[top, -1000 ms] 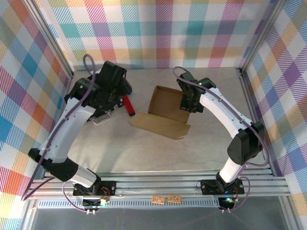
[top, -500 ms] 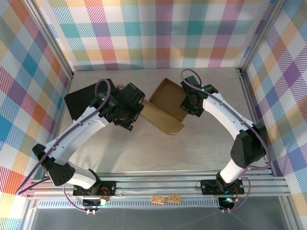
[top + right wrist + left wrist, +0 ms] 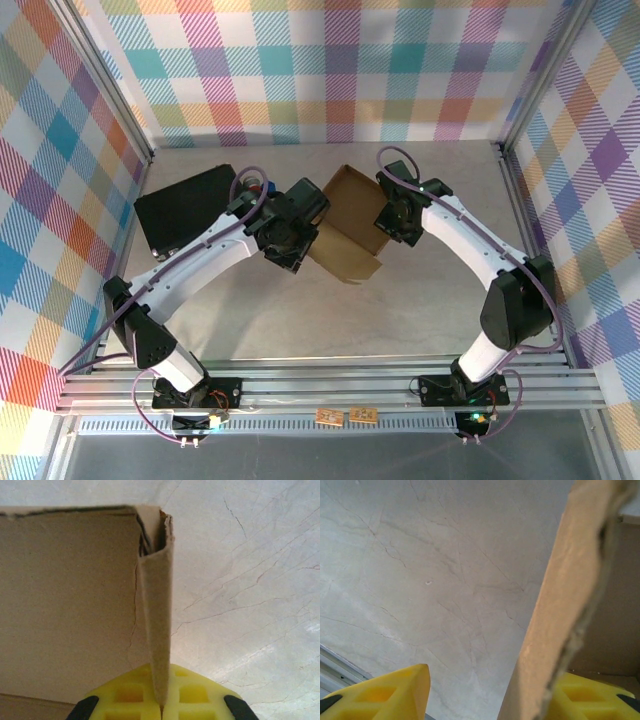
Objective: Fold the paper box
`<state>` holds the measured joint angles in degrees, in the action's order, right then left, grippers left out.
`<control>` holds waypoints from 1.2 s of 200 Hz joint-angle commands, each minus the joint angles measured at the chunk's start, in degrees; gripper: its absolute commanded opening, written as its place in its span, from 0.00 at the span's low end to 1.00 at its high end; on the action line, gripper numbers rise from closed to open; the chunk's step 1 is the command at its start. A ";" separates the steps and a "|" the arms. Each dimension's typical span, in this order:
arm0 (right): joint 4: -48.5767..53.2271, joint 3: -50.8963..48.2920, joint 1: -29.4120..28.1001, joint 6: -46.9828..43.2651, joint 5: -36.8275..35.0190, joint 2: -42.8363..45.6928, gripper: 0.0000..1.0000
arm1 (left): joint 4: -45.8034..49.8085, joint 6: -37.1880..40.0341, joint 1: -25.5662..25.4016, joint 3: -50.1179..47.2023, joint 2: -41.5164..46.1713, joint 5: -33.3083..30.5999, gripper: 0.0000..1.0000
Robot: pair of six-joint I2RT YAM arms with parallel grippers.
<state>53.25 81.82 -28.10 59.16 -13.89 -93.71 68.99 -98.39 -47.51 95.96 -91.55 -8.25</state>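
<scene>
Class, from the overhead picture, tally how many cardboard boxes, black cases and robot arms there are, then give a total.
paper box: 1
black case: 1
robot arms: 2, the left arm and the right arm
total: 4

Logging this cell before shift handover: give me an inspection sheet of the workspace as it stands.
Surface: pale veined table, no spills seen.
Job's things: paper box, partly folded, one flap raised.
Clutter: black case at far left.
Grippers: left gripper open astride the raised flap; right gripper shut on a box wall.
Cables: purple cables looped along both arms.
Surroundings: plaid walls, aluminium frame.
</scene>
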 commanded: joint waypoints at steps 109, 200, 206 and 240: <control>1.94 0.39 -2.31 -1.15 -3.93 -2.46 0.00 | 7.47 -1.98 -0.83 4.52 -1.35 -0.37 0.43; 2.64 0.22 -3.19 -0.27 -3.76 -1.57 0.00 | 7.51 -2.52 -0.90 3.41 -4.05 -0.04 0.29; 2.74 0.02 -3.27 -0.34 -3.81 -1.51 0.00 | 7.86 -2.38 -0.88 3.60 -4.31 0.13 0.29; 3.00 -1.33 -3.41 0.78 -4.46 -0.79 0.00 | 9.98 -2.24 -1.12 3.27 -5.07 0.95 0.23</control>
<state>55.13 81.49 -31.11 58.54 -17.26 -95.92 74.83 -100.09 -47.68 98.74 -96.07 -7.97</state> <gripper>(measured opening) 0.071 0.252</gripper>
